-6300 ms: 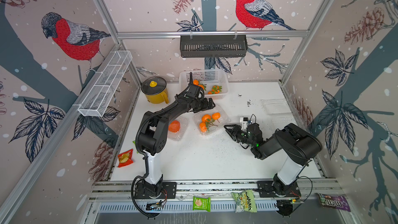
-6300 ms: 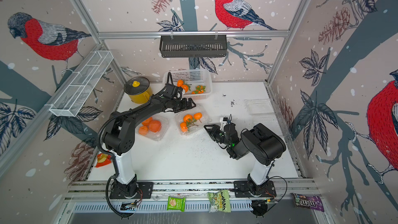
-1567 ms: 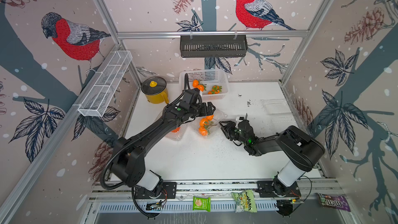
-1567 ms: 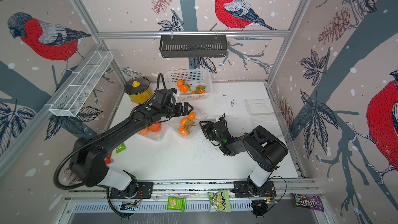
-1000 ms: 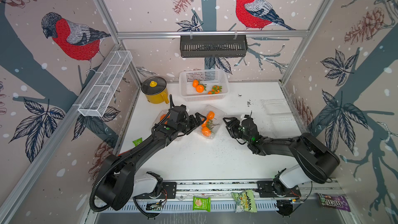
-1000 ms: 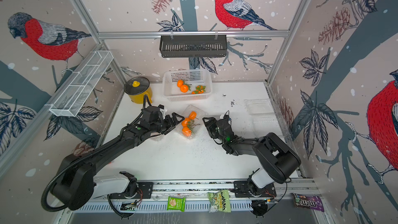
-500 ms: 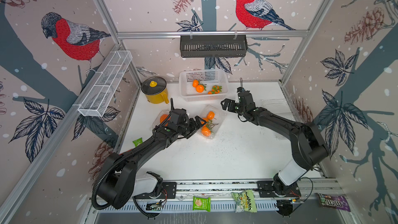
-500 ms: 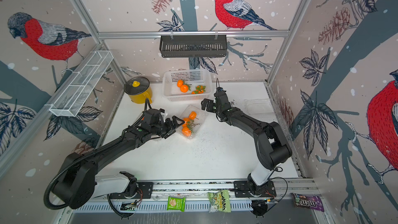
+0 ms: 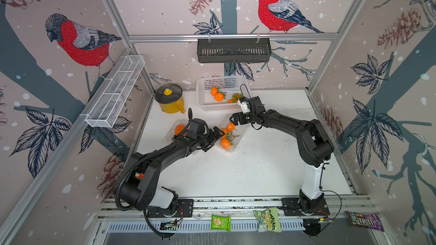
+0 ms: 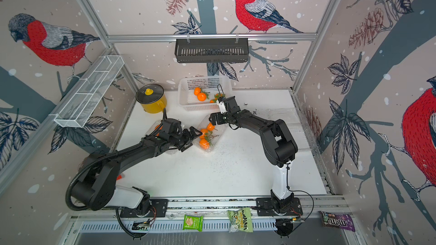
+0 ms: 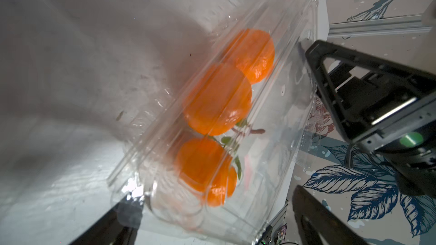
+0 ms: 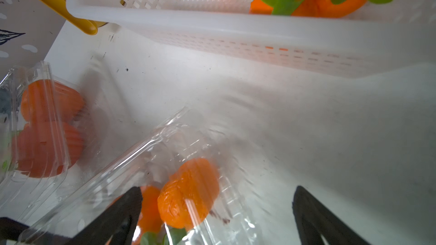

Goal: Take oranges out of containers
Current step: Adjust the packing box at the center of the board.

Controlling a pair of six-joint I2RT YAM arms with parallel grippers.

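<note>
A clear, thin plastic box (image 9: 237, 135) sits mid table (image 9: 259, 168), holding small glossy oranges (image 9: 226, 143) with green stems. The left tool (image 9: 215, 139) at its left edge and the right tool (image 9: 237, 120) over its far end both gape, gripping nothing.

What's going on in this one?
Both arms are working on the middle clear container, which has small leafy oranges inside. The left hand sits open at its near end and the right hand hovers open over its far end; neither holds anything. Several oranges already lie in the white basket at the back. Another clear container, with larger oranges, sits beside the left arm.
</note>
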